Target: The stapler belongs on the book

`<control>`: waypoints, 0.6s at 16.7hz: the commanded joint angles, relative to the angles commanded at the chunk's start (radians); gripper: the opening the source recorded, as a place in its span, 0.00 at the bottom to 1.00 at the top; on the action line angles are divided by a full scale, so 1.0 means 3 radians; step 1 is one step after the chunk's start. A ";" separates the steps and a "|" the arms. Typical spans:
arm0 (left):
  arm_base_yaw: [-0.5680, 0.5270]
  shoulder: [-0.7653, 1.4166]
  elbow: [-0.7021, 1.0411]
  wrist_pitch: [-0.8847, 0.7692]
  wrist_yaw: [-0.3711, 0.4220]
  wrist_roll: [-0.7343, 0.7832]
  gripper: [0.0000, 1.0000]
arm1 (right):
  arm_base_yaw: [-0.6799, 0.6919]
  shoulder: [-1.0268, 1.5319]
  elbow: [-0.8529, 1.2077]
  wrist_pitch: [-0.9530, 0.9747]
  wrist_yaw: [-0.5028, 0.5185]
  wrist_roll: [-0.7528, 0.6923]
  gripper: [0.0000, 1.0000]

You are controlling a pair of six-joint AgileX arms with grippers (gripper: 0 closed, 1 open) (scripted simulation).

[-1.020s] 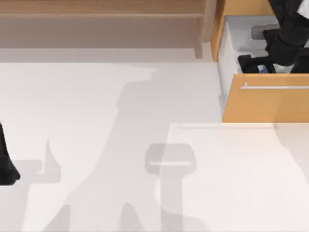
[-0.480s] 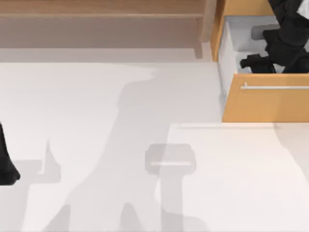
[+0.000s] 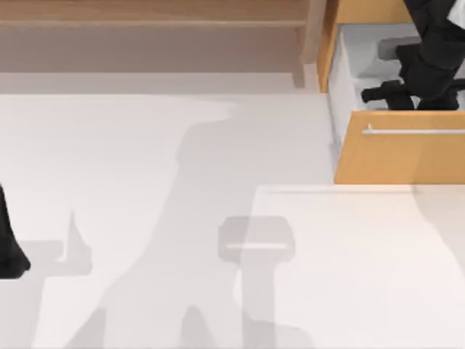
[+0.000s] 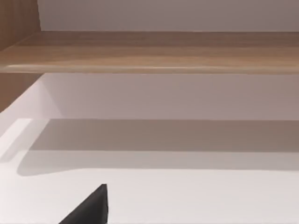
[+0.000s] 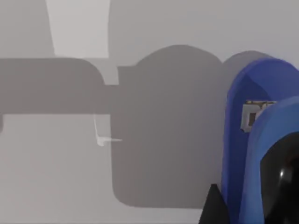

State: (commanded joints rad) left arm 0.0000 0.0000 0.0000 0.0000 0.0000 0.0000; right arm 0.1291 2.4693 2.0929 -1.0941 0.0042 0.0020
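Observation:
The stapler (image 5: 250, 140) is a blue object with a black part, seen close up in the right wrist view, on the pale drawer floor. From above it is hidden under my right gripper (image 3: 389, 94), which reaches down into the open drawer (image 3: 345, 65) at the table's back right. Whether that gripper holds the stapler is unclear. The book is out of view. My left arm (image 3: 7, 251) is parked at the table's left edge.
The orange drawer front (image 3: 399, 156) with its silver handle (image 3: 414, 131) juts out over the table. A wooden shelf (image 3: 152, 14) runs along the back, with an upright post (image 3: 314, 36) beside the drawer. Arm shadows lie on the white tabletop (image 3: 145, 182).
My right gripper has shifted slightly right and toward the back inside the drawer. The bit of blue seen below it one second ago is now covered. The left arm has not moved.

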 joint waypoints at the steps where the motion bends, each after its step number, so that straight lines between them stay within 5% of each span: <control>1: 0.0000 0.0000 0.0000 0.0000 0.0000 0.0000 1.00 | 0.0000 0.0000 0.0000 0.0000 0.0000 0.0000 0.00; 10: 0.0000 0.0000 0.0000 0.0000 0.0000 0.0000 1.00 | 0.0006 -0.0190 -0.0031 -0.0066 -0.0052 0.0025 0.00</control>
State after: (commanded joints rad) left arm 0.0000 0.0000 0.0000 0.0000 0.0000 0.0000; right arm 0.1310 2.4125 2.0835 -1.1140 -0.0115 0.0094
